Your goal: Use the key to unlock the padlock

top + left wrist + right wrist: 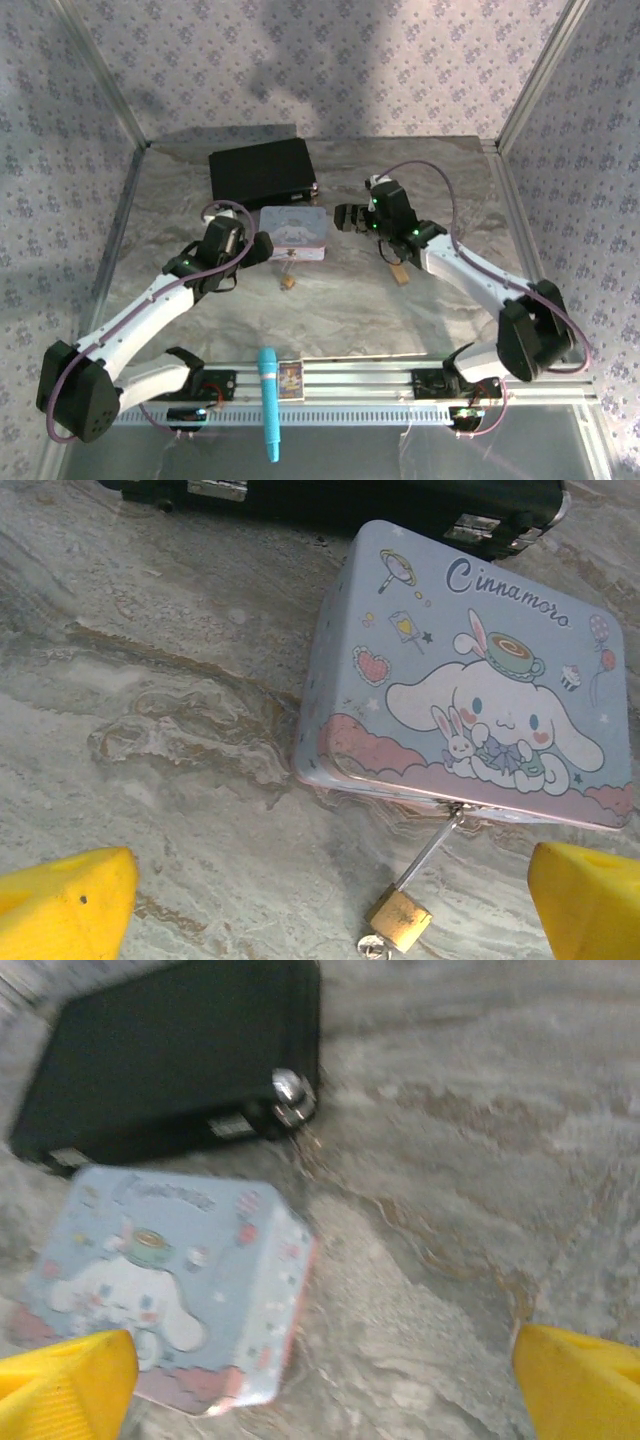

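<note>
Left gripper (330, 905) spread near padlock (400, 920), left wrist view catching key (372, 946) at base, right gripper (325, 1380) released

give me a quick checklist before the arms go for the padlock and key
1. padlock in sight by the tin's front edge: ok
2. key found, right beside the padlock: ok
3. key seated in the lock: cannot tell
4. left jaws open and empty: ok
5. right jaws open and empty: ok
6. right jaws lined up on padlock: not ok, they face the tin and black case
</note>
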Tool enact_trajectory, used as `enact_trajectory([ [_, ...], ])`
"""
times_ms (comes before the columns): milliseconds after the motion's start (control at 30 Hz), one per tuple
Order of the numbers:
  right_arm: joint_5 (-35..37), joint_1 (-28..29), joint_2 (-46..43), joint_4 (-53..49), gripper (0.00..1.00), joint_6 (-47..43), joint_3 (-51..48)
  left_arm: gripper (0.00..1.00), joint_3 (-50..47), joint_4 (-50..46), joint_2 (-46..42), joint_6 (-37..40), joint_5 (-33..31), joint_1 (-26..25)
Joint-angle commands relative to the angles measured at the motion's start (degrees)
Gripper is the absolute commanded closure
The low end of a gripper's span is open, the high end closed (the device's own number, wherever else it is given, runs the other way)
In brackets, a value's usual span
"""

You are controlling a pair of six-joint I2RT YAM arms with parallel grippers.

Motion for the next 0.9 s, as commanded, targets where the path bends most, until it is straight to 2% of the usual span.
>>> enact_trajectory([
  [0, -6.13, 2.48, 1.68, -1.74, 0.05, 0.84, -1.52, 0.00, -0.74, 2.51, -1.19, 0.68, 1.10, 0.54],
  [133, 8.03, 11.89, 1.09, -1.52, 0.03, -1.25, -0.62, 0.00, -2.50, 3.27, -2.12, -0.01, 0.93, 0.51],
  [233, 26.19, 20.94, 0.73, 1.02, 0.00, -4.86, -1.14, 0.00, -3.67, 3.68, -2.68, -0.28, 0.86, 0.67],
  [300, 35.70, 23.65, 2.32, -0.13, 0.00, -2.57, 0.66, 0.00, -4.12, 3.76, -2.94, -0.36, 0.41, 0.86],
  [367, 35.57, 22.59, 5.58, -7.65, 0.00, 2.15, 6.00, 0.00, -4.51, 3.85, -3.08, -0.33, 0.20, 1.10],
  [467, 24.96, 20.00, 12.27, -17.71, 0.00, 0.99, 17.06, 0.00, -4.68, 3.84, -3.30, -0.33, 0.21, 1.13],
  [600, 23.97, 23.71, 12.19, -7.94, 0.00, -3.12, 12.91, 0.00, -5.37, 3.56, -4.32, -0.74, -0.13, 1.23],
  [733, 22.86, 25.46, 14.22, -9.59, 0.00, 1.73, 14.43, 0.00, -6.37, 2.51, -6.22, -1.40, -1.43, 1.35],
  [867, 21.76, 26.75, 17.11, -10.38, 0.05, 8.26, 14.14, 0.00, -7.70, 2.11, -7.57, -2.73, -2.53, 2.10],
])
